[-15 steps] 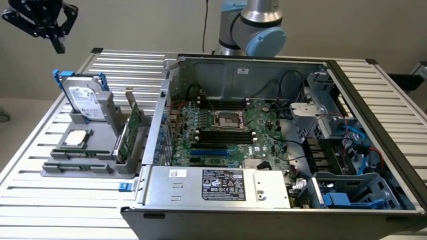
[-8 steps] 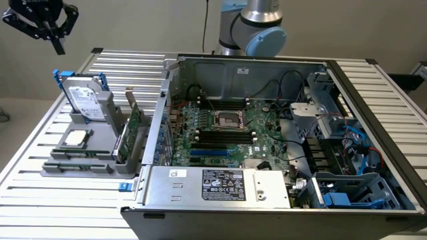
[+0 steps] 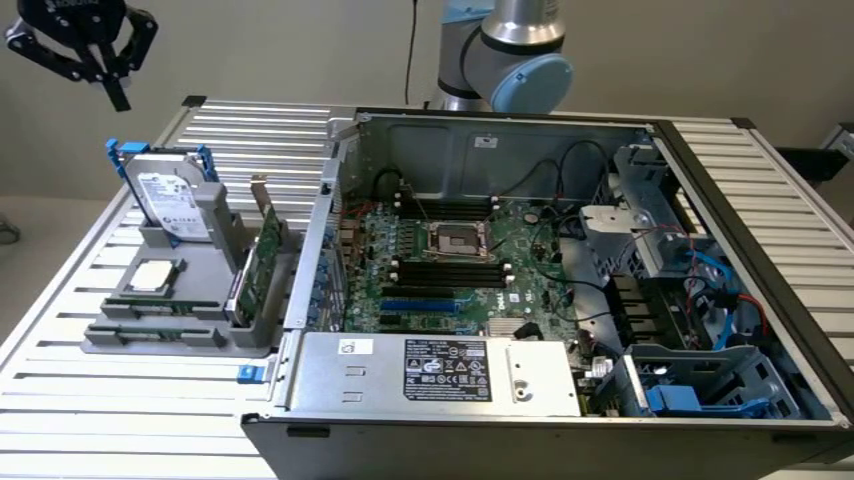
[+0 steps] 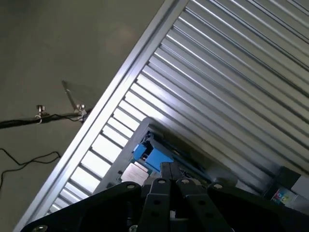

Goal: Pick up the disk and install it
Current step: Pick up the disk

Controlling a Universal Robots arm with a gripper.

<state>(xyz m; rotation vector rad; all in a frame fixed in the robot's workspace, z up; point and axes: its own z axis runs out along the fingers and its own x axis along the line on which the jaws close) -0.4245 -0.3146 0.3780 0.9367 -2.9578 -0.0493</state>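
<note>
The claw (image 3: 118, 95) hangs high up at the far side, on the exterior view's left, and its two fingers are pressed together with nothing between them. The disk (image 3: 174, 200) stands up on its edge in a grey holder (image 3: 147, 335) on the table (image 3: 107, 420), below the claw and a little toward the exterior view's right. The claw and the disk are well apart. In the wrist view the claw (image 4: 171, 170) looks down on the table, and the blue frame of the disk (image 4: 152, 157) peeks out just past the finger tips. A small square chip (image 3: 154, 275) lies in the same holder, nearer than the disk, and a thin green card (image 3: 267, 245) stands beside it on the exterior view's right. The big computer box (image 3: 310, 250) lies open next to the holder, and the disk is not in it yet. I think the job is at its very start: getting to the disk to pick it up. For that, the fingers would need to be apart, and the claw would need to be lined up right over the top edge of the disk and go down slowly, so it does not bump the chip or the card.
</note>
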